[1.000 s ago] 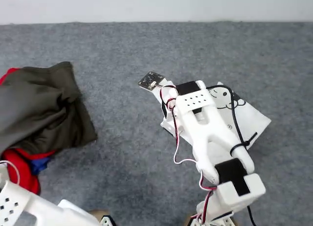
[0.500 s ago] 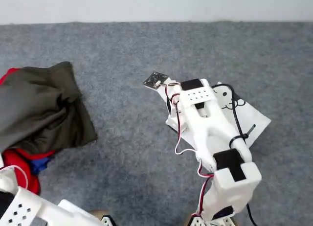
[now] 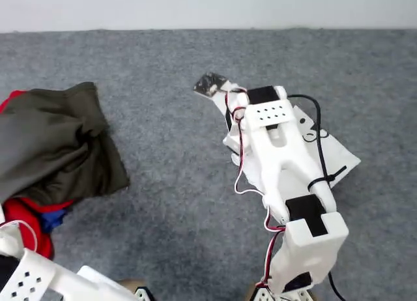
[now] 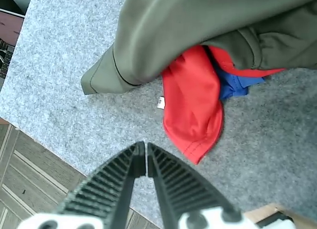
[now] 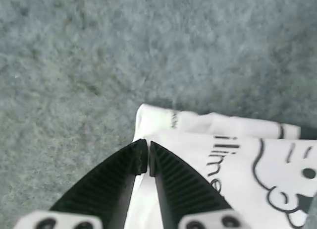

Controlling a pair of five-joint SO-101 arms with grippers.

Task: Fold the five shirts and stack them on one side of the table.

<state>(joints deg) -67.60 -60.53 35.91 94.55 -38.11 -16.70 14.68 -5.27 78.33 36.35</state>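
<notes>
High view: right arm [image 3: 280, 157] overlies the white shirt [image 3: 340, 160], olive shirt [image 3: 52, 144] well apart; both arms' jaws closed.

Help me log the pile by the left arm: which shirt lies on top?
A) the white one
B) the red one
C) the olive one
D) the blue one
C: the olive shirt drapes over the red shirt and the blue shirt, which peek out beneath it.
</notes>
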